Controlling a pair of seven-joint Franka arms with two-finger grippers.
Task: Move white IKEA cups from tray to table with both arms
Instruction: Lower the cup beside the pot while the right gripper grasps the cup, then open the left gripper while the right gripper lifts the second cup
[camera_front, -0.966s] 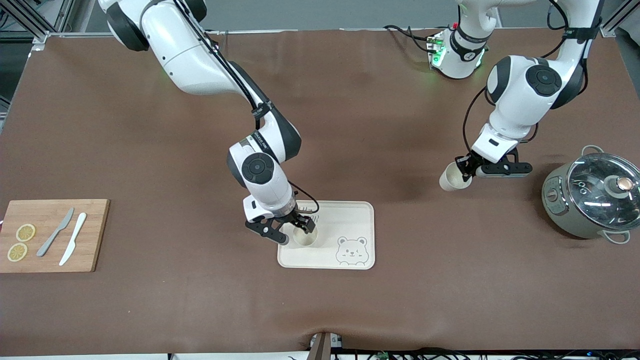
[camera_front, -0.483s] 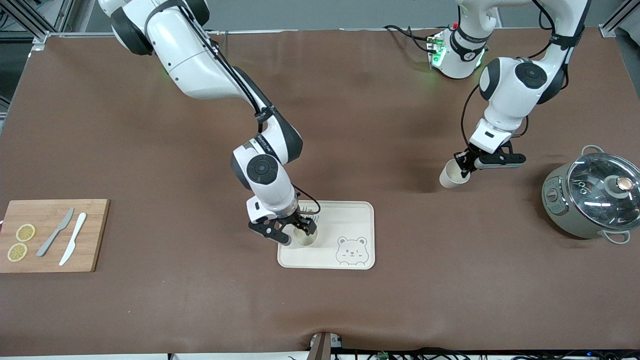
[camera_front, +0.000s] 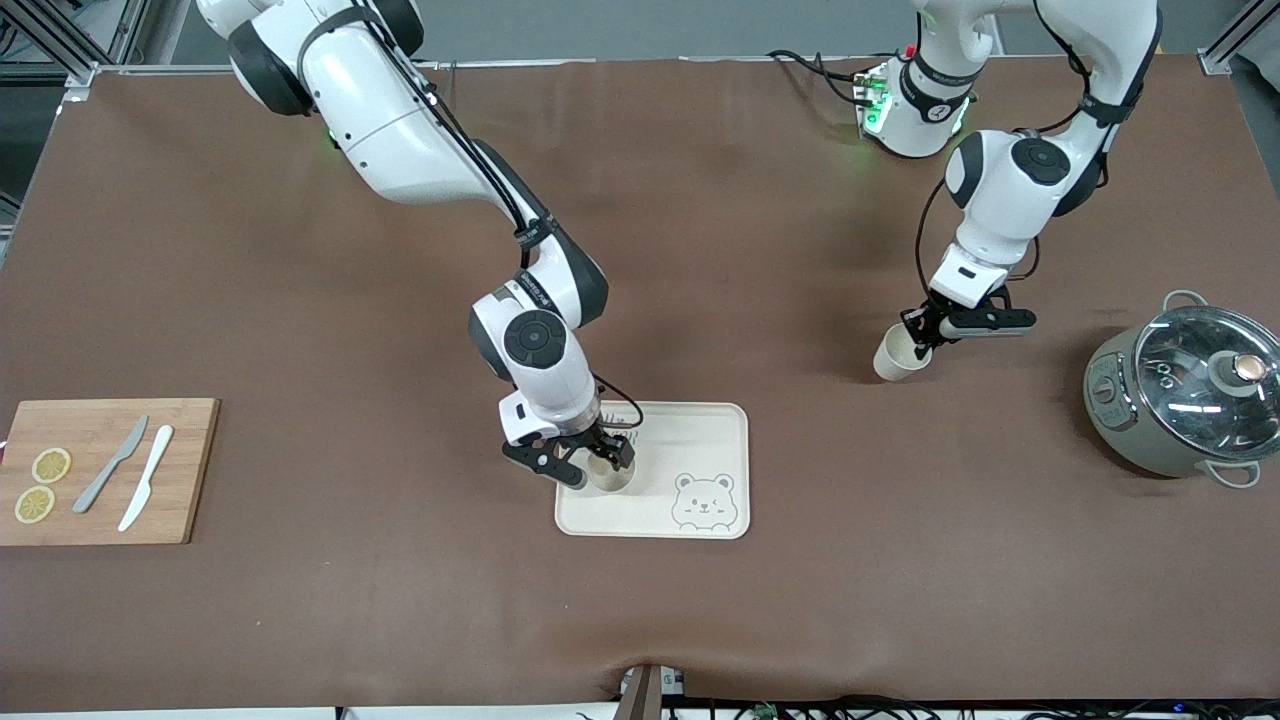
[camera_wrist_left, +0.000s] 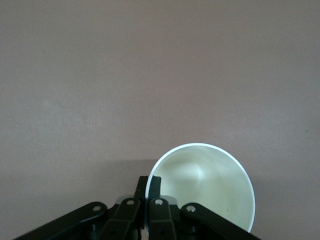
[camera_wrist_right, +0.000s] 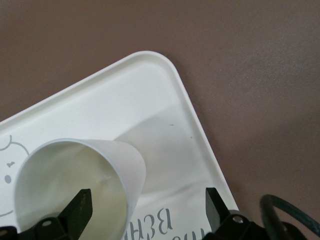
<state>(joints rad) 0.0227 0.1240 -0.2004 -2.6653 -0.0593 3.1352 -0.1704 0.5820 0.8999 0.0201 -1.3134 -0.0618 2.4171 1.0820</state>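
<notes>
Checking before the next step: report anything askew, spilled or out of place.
The left gripper is shut on the rim of a cup, which hangs tilted over bare table. The right gripper is open around the other cup, upright on the tray. No spills.

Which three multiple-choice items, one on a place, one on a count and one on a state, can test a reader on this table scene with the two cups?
1. The cup at the right gripper stands on:
A the tray
B the cutting board
C the pot

2. Lemon slices on the cutting board:
A one
B two
C four

3. The left gripper is:
A open over the pot
B shut on the rim of the second cup
C open above the tray

Answers: 1 A, the cup sits inside the tray's rim. 2 B, two slices show. 3 B, its fingers pinch the wall.
</notes>
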